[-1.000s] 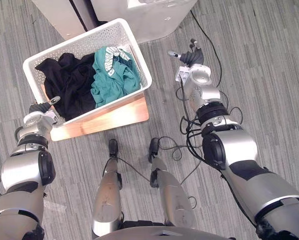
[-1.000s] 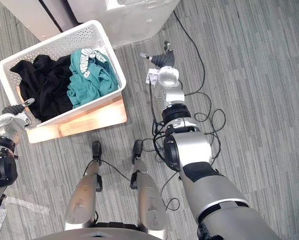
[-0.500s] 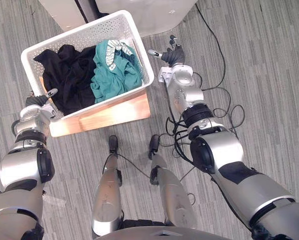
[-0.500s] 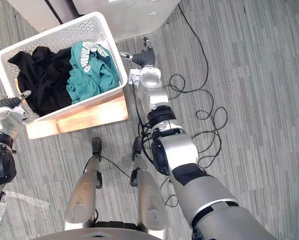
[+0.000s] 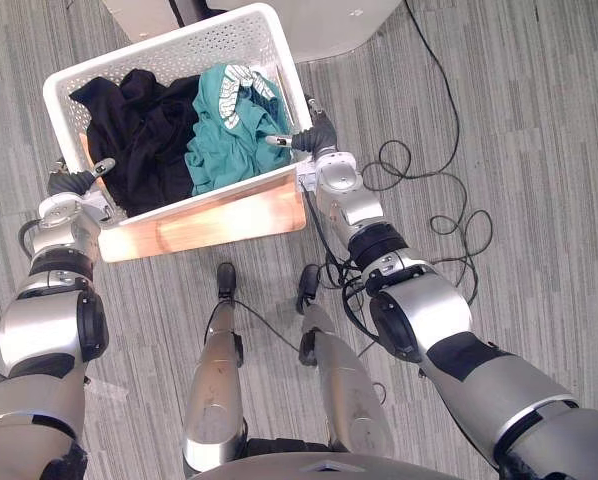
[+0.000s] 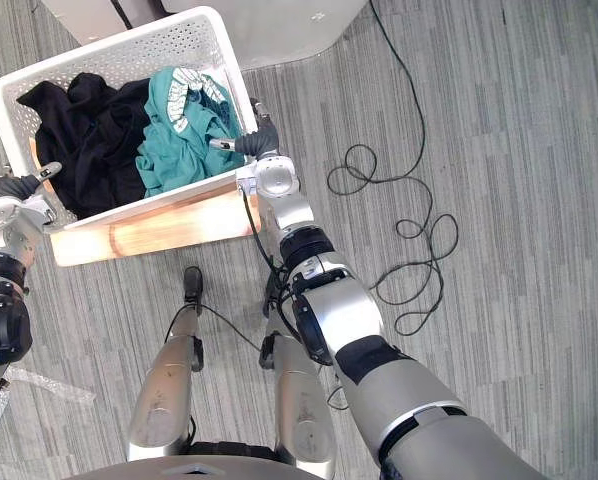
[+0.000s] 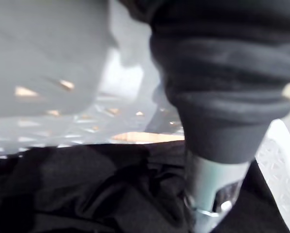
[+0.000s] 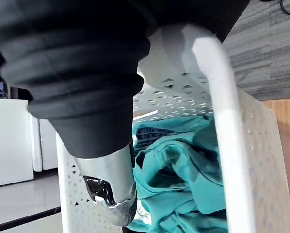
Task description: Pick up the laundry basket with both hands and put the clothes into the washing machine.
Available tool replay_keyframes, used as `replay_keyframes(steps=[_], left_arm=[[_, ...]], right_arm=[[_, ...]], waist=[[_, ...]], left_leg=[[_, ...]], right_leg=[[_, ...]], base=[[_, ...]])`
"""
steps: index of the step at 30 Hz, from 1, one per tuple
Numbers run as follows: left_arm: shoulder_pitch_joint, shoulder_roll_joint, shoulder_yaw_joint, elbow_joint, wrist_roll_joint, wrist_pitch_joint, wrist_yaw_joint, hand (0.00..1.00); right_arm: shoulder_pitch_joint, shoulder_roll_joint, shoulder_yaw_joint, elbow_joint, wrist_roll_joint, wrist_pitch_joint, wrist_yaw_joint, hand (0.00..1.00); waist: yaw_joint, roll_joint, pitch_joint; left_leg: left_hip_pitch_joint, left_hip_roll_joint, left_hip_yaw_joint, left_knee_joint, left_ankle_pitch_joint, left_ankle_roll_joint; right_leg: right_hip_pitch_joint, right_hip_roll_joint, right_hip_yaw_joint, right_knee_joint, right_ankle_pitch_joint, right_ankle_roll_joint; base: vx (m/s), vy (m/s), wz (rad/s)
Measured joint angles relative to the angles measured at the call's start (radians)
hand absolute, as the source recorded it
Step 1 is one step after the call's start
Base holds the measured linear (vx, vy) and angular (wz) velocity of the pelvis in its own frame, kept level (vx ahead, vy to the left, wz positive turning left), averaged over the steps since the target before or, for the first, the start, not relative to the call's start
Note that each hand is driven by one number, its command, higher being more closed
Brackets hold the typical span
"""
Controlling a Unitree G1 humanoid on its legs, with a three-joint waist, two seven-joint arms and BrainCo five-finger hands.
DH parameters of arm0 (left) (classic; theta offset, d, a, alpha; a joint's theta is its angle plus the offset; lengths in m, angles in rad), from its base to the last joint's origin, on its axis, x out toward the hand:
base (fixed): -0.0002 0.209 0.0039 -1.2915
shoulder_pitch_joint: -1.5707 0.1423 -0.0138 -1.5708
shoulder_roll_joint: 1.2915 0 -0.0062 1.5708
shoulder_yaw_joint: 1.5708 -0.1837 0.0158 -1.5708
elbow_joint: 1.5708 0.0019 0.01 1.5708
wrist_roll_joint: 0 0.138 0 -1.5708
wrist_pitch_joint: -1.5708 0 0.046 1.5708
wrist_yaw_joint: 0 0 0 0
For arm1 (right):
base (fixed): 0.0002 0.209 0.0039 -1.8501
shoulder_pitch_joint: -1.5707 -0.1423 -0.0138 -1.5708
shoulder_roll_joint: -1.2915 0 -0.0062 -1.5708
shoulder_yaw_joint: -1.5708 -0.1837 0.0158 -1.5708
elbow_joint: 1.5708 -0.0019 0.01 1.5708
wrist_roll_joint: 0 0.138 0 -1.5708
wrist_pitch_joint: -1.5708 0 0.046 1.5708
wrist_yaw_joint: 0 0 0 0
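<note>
Right hand (image 5: 317,135) has reached the basket (image 5: 209,40) rim opposite my left hand (image 5: 69,185); either grip I cannot tell. Washing machine (image 5: 329,25) stands just behind.

left hand (image 7: 217,87) | above black clothes (image 7: 87,194) | laundry basket (image 7: 62,121) wall behind

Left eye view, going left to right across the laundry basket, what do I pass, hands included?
left hand at the basket's left end → black clothes → teal garment → right hand at the basket's right end
</note>
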Motion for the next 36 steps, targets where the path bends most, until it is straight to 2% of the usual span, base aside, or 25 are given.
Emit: replay_keyframes(steps=[4, 5, 6, 10, 15, 22, 36], left_arm=[[-0.006, 0.001, -0.009, -0.009, 0.0, 0.0, 0.017, 0.0], [-0.006, 0.001, -0.011, -0.013, 0.0, 0.0, 0.018, 0.0], [-0.006, 0.0, -0.014, -0.021, -0.001, 0.0, 0.018, 1.0], [-0.009, -0.004, -0.032, -0.05, -0.001, -0.005, 0.018, 1.0], [-0.009, -0.012, -0.039, -0.07, -0.001, -0.007, 0.017, 1.0], [-0.009, -0.015, -0.077, -0.068, 0.004, -0.003, 0.018, 1.0], [0.011, -0.092, -0.068, -0.069, 0.051, 0.016, 0.014, 1.0]], right_arm=[[0.002, -0.001, 0.003, -0.002, -0.014, 0.0, 0.0, 0.0], [0.004, -0.002, 0.003, -0.006, -0.025, 0.0, 0.0, 1.0], [0.011, -0.004, 0.003, -0.015, -0.042, 0.0, 0.0, 1.0], [0.017, -0.019, 0.006, -0.024, -0.046, 0.0, 0.0, 1.0], [0.022, -0.046, 0.035, -0.024, -0.118, 0.004, -0.001, 1.0], [0.036, -0.051, 0.038, -0.024, -0.122, 0.002, 0.001, 1.0], [0.123, -0.05, -0.058, -0.011, 0.076, -0.029, 0.001, 1.0]], waist=[[0.0, -0.004, 0.002], [0.001, -0.005, 0.002], [0.0, -0.006, 0.003], [0.0, -0.008, 0.004], [0.005, -0.008, 0.004], [0.007, -0.008, 0.004], [0.03, -0.007, 0.003]], left_leg=[[-0.002, 0.002, -0.006, 0.0, 0.002, -0.002], [-0.003, 0.002, -0.008, 0.0, 0.002, -0.003], [-0.004, 0.002, -0.012, 0.0, 0.003, -0.003], [-0.014, 0.003, -0.029, 0.0, 0.005, -0.007], [-0.018, 0.005, -0.035, 0.0, 0.007, -0.007], [-0.013, 0.005, -0.034, 0.0, 0.016, -0.003], [0.032, 0.003, -0.011, -0.001, 0.005, -0.009]], right_leg=[[0.0, 0.001, -0.005, 0.001, 0.003, -0.001], [0.0, 0.001, -0.006, 0.001, 0.003, -0.001], [0.0, 0.001, -0.009, 0.001, 0.003, -0.001], [0.0, 0.0, -0.026, 0.001, 0.003, -0.002], [-0.001, -0.001, -0.032, 0.0, 0.004, -0.003], [0.003, -0.002, -0.032, 0.001, 0.005, -0.005], [0.04, -0.009, -0.026, 0.001, 0.01, -0.005]], base=[[0.0, 0.007, 0.03], [0.0, 0.01, 0.05], [0.0, 0.011, 0.07], [0.0, 0.026, 0.12], [0.01, 0.033, 0.03], [0.02, 0.036, 0.01], [0.01, 0.032, -0.03]])
